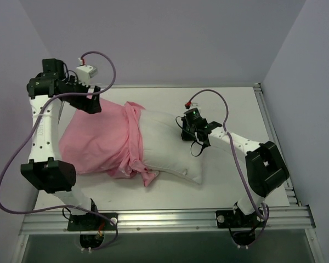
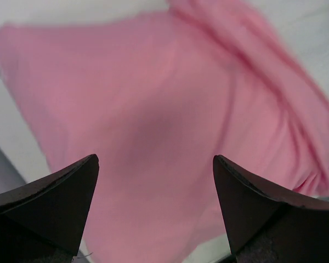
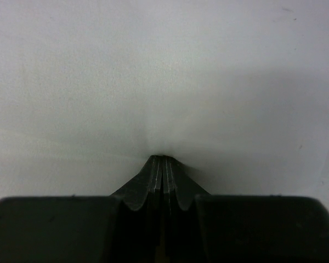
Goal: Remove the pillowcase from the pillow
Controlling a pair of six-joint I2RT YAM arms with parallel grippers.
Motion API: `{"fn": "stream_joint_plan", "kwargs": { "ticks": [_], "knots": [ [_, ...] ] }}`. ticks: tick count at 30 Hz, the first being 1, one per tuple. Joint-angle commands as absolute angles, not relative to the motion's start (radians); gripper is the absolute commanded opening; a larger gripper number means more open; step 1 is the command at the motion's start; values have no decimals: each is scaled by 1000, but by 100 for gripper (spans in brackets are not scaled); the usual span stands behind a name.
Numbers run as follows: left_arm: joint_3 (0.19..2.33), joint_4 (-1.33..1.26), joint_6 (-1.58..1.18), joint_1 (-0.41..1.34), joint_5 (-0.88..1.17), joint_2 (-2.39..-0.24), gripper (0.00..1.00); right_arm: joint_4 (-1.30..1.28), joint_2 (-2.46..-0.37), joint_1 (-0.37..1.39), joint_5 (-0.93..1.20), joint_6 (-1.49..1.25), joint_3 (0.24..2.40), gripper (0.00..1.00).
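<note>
Left gripper gaping, right gripper pinching pillow

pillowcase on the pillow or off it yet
Partly off: the pillowcase bunches around the middle of the pillow, whose right half lies bare; how far it reaches inside, cannot tell.

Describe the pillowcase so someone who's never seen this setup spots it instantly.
On the white table, a plump white pillow lies across the middle. The pillowcase is the thin pink fabric at its left end, bunched in folds where the bare pillow emerges. It is the only pink thing there.
</note>
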State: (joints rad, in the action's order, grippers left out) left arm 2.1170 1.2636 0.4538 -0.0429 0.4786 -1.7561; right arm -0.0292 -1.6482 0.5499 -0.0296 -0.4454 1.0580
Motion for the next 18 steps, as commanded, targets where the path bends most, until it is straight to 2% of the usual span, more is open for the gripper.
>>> {"fn": "stream_joint_plan", "kwargs": {
  "ticks": [1, 2, 4, 7, 11, 18],
  "knots": [
    [1863, 1517, 581, -248, 312, -1553, 94, -252, -1710, 541, -18, -423, 983, 0],
    [1767, 1517, 635, -299, 305, -1519, 94, -250, -1712, 540, -17, -422, 982, 0],
    [1698, 1560, 705, -439, 301, -1436, 94, -245, -1720, 541, -12, -416, 982, 0],
    [1564, 1641, 863, -560, 305, -1370, 94, -236, -1727, 540, -11, -411, 980, 0],
    [1387, 1539, 959, -754, 227, -1328, 94, -232, -1738, 541, -11, -402, 989, 0],
    [1253, 1391, 973, -784, 313, -1356, 93, -250, -1741, 542, -15, -390, 1008, 0]
  ]
}}
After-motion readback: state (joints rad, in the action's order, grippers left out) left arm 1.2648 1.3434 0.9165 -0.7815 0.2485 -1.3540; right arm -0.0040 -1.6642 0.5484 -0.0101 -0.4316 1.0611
